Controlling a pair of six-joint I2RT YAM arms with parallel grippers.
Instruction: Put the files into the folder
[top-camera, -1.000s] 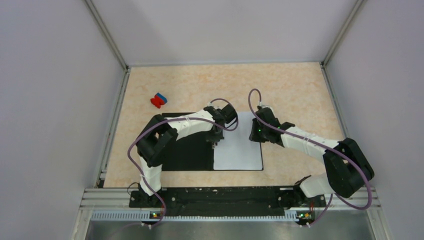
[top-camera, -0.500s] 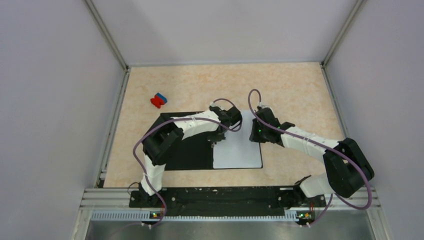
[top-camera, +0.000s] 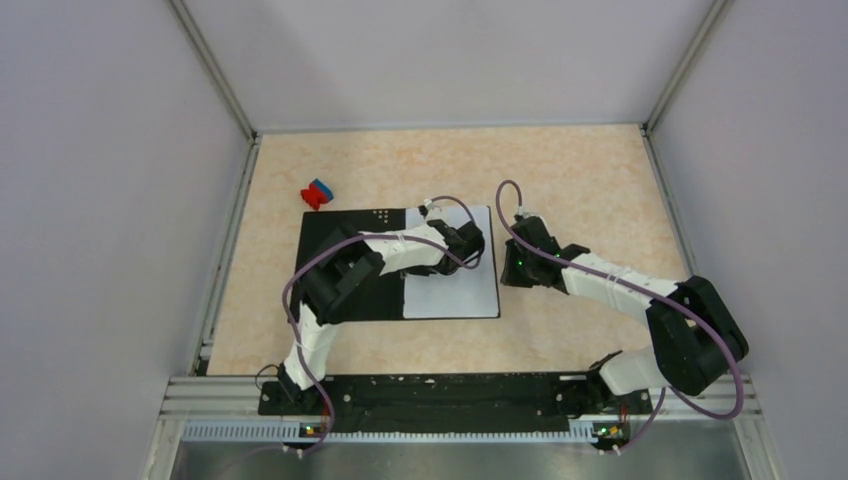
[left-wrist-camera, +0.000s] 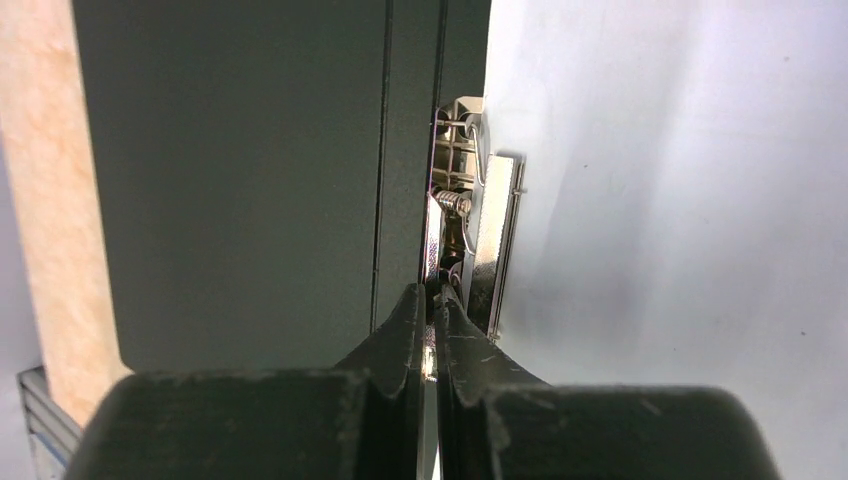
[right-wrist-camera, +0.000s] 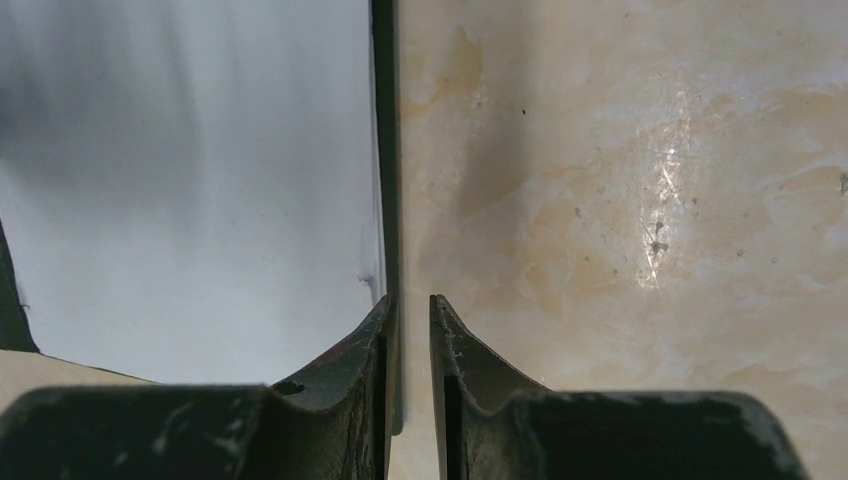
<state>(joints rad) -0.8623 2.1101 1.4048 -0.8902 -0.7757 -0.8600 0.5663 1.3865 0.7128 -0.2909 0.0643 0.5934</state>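
- I see the folder (top-camera: 330, 225) lying open and flat on the table (top-camera: 580, 170), black inside facing up, a little left of centre.
- The files (top-camera: 455, 290) lie on its right half, inside its edges. Only a nearly blank white top sheet shows, and I cannot tell how many lie beneath it.
- The sheet's left edge runs along the spine, where the spine clip (left-wrist-camera: 480, 240) sits partly over the paper.
- My left gripper (left-wrist-camera: 437, 300) is at the near end of that clip. Its fingers are pressed together with a thin piece of the clip's metal pinched between the tips.
- My right gripper (right-wrist-camera: 410, 310) is at the folder's right edge, towards its near end. Its fingers point down with a narrow gap between them, and the black edge strip runs under that gap. I cannot tell whether the tips touch it.
- From above, my left arm reaches across the folder's left cover and spine, and my right arm comes in from the near right.
- A small red-and-blue block (top-camera: 318, 193) sits just beyond the folder's far left corner. I cannot tell whether it touches the folder.
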